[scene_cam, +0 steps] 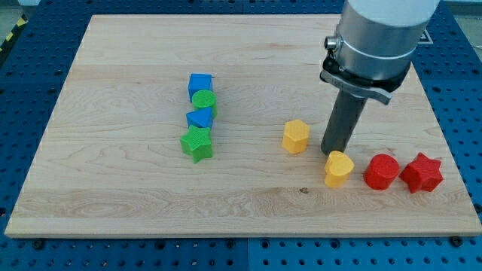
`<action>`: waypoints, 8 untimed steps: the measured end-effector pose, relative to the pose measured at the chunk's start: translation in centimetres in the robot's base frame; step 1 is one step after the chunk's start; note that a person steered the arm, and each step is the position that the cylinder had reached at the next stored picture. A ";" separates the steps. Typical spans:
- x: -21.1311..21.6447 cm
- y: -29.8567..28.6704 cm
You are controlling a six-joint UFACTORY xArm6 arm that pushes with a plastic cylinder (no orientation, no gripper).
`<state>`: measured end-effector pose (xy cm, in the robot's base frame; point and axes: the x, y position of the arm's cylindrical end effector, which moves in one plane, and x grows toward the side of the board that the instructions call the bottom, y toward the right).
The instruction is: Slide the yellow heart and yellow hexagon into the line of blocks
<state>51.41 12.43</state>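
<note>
Wooden and pale, the desk [113, 203] carries eight small blocks in two groups. Toward the view's left a short line runs from top to bottom: a blue cube [199, 83] at the top, a green cylinder [203, 100] touching it just below, then a blue block [200, 118] whose shape I cannot make out for sure, and a green star [197, 143] at the lower end. All four sit packed against one another.

Well apart from that line, toward the view's right, lie the two yellow pieces. The yellow hexagon [296, 136] stands alone, between the line and my rod. The yellow heart [338, 168] is lower and further right, in the desk's lower half. Right of the heart sit a red cylinder [382, 171] and, just beside it, a red star [422, 172].

My tip [332, 153] is down at the desk, just above the yellow heart's upper edge and seemingly touching it, with the yellow hexagon near on its left. This arm has no clasping end effector, only the straight dark rod, so nothing is clenched or released. Neither yellow block has reached the line.
</note>
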 end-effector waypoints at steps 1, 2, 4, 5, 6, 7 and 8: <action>-1.8 0.0; -4.9 0.0; -5.1 -6.1; -4.9 -6.6; -3.8 -7.8; -2.3 -8.2; -0.9 -8.2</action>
